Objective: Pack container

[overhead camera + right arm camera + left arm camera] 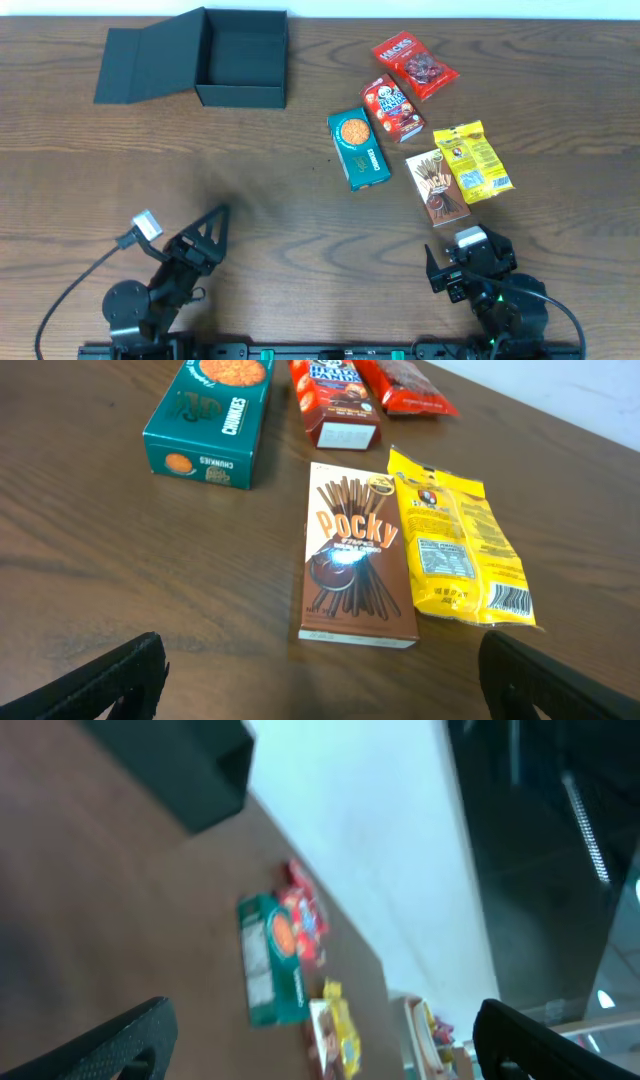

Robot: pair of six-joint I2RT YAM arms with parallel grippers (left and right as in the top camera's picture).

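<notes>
The dark grey-green container (245,55) sits open at the back left, its flap lid (150,65) laid flat to the left; nothing shows inside it. One corner of the container (190,770) appears blurred in the left wrist view. My left gripper (208,232) (325,1050) hovers open and empty near the front left, far from the container. My right gripper (465,262) (325,685) is open and empty at the front right, just short of the Pocky box (355,555).
Snacks lie at right-centre: a teal biscuit box (358,148) (210,425), a red Hello Panda box (392,108), a red bag (415,65), a yellow bag (472,160) (455,540) and the Pocky box (436,187). A bare wooden table (280,200) separates the arms.
</notes>
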